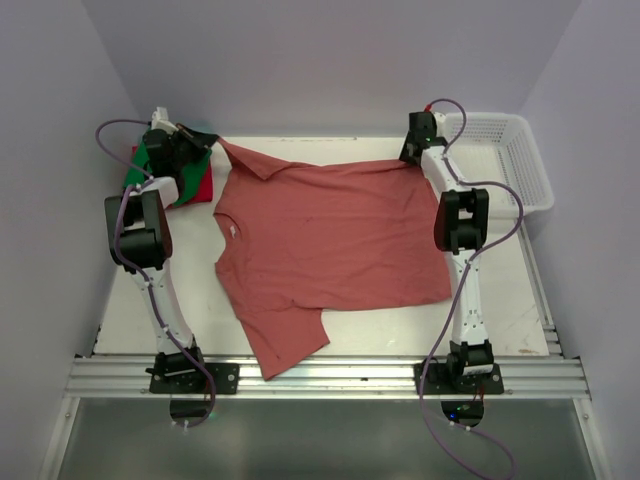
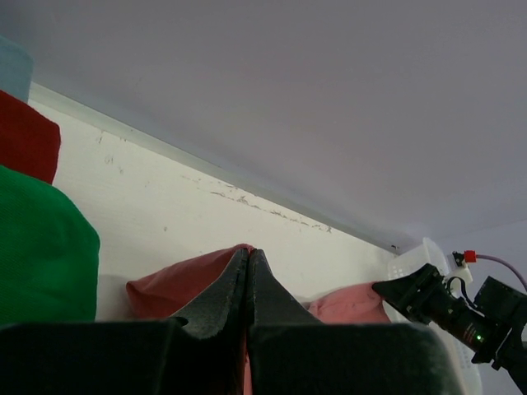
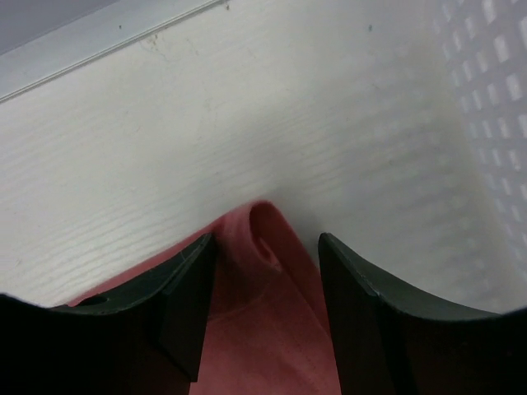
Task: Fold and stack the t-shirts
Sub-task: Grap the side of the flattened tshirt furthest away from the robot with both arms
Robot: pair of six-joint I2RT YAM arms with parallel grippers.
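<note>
Pinching brick-red t-shirt (image 1: 330, 240), left jaws hide its corner; right jaws spread astride it.

White wood-grain table top (image 1: 510, 300) is lying under soft, even light. Pale lilac walls (image 1: 330, 60) are closing it in left, far and right. An aluminium rail (image 1: 330, 375) is running along the near edge. A white mesh basket (image 1: 520, 160) is sitting at the far right corner. Scuff marks (image 2: 247, 202) are showing along the far edge.
</note>
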